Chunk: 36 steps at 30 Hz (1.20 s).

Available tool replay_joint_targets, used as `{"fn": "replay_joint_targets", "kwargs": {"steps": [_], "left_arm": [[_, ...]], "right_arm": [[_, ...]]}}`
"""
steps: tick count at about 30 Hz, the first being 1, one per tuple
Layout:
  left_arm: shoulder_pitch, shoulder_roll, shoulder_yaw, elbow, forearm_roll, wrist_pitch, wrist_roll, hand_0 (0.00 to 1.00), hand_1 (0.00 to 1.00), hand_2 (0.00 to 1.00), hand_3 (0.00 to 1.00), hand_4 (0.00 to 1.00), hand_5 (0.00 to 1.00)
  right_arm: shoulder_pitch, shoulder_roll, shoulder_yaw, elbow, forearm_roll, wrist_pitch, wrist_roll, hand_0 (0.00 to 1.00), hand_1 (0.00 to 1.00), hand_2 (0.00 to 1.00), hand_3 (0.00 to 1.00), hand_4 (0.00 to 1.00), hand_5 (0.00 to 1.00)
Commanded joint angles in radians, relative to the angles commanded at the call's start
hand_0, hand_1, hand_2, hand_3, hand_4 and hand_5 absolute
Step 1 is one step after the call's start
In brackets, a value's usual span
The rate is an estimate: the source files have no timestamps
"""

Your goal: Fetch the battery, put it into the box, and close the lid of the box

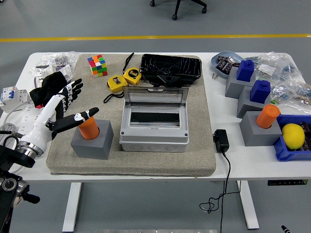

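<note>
Left hand (pixel 65 104) open, fingers spread, thumb touching orange battery (pixel 89 127) near mat's (pixel 194 160) left edge; box (pixel 154 121) lid up.

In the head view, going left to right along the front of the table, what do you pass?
Left hand → orange cylinder in a grey block → open grey box → black power adapter → second orange cylinder → yellow lemon.

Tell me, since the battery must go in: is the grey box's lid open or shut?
Open. The lid stands raised behind the grey box, whose dark inside is exposed.
</note>
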Motion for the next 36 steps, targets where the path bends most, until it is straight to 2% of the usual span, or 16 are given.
{"fn": "replay_joint_targets", "kwargs": {"steps": [6, 7, 12, 13, 18, 19, 24, 25, 27, 33, 36], "left_arm": [[0.008, -0.002, 0.015, 0.007, 0.008, -0.007, -0.004, 0.998, 0.998, 0.998, 0.998, 0.998, 0.397], [0.009, -0.002, 0.018, 0.009, 0.005, -0.008, -0.005, 0.998, 0.998, 0.998, 0.998, 0.998, 0.342], [0.006, -0.004, 0.027, 0.028, 0.033, 0.000, -0.009, 0.998, 0.998, 0.998, 0.998, 0.998, 0.342], [0.007, -0.004, 0.030, 0.029, 0.040, 0.003, -0.008, 0.998, 0.998, 0.998, 0.998, 0.998, 0.139], [0.009, -0.007, 0.039, 0.049, 0.080, 0.039, -0.014, 0.998, 0.998, 0.998, 0.998, 0.998, 0.139], [0.009, -0.009, 0.040, 0.054, 0.086, 0.047, -0.016, 0.998, 0.998, 0.998, 0.998, 0.998, 0.054], [0.011, -0.010, 0.052, 0.059, 0.087, 0.073, -0.029, 0.998, 0.998, 0.998, 0.998, 0.998, 0.054], [0.012, -0.011, 0.056, 0.059, 0.085, 0.081, -0.033, 0.998, 0.998, 0.998, 0.998, 0.998, 0.014], [0.012, -0.012, 0.063, 0.059, 0.076, 0.097, -0.041, 0.998, 0.998, 0.998, 0.998, 0.998, 0.014], [0.013, -0.016, 0.082, 0.080, -0.041, 0.163, -0.089, 0.998, 0.998, 0.998, 0.998, 0.998, 0.002], [0.015, -0.020, 0.090, 0.093, -0.098, 0.180, -0.108, 0.998, 0.998, 0.998, 0.998, 0.998, 0.002]], "right_arm": [[0.001, 0.000, 0.000, 0.001, -0.002, 0.001, -0.001, 0.768, 0.733, 0.739, 0.768, 0.998, 0.998], [0.001, 0.000, 0.000, 0.001, -0.002, 0.001, -0.001, 0.769, 0.730, 0.740, 0.768, 0.998, 0.998], [0.000, 0.000, -0.002, 0.002, -0.001, 0.002, 0.000, 0.769, 0.730, 0.740, 0.768, 0.998, 0.998], [0.000, 0.000, -0.003, 0.002, 0.000, 0.002, 0.000, 0.768, 0.729, 0.738, 0.769, 0.998, 0.998], [-0.001, -0.001, -0.006, 0.001, 0.003, 0.001, 0.002, 0.768, 0.729, 0.738, 0.769, 0.998, 0.998], [-0.002, 0.000, -0.008, 0.001, 0.005, 0.001, 0.002, 0.768, 0.726, 0.736, 0.768, 0.998, 0.998], [-0.003, 0.000, -0.010, 0.000, 0.008, 0.000, 0.002, 0.768, 0.726, 0.736, 0.768, 0.998, 0.998], [-0.003, 0.000, -0.009, 0.000, 0.008, 0.000, 0.003, 0.768, 0.726, 0.735, 0.767, 0.998, 0.998], [-0.002, 0.000, -0.007, 0.001, 0.007, 0.001, 0.003, 0.768, 0.726, 0.735, 0.767, 0.998, 0.998], [0.002, 0.001, -0.005, 0.002, 0.005, 0.001, 0.002, 0.768, 0.724, 0.735, 0.766, 0.998, 0.998], [0.001, 0.001, -0.005, 0.001, 0.006, 0.001, 0.003, 0.768, 0.724, 0.735, 0.766, 0.998, 0.998]]}}
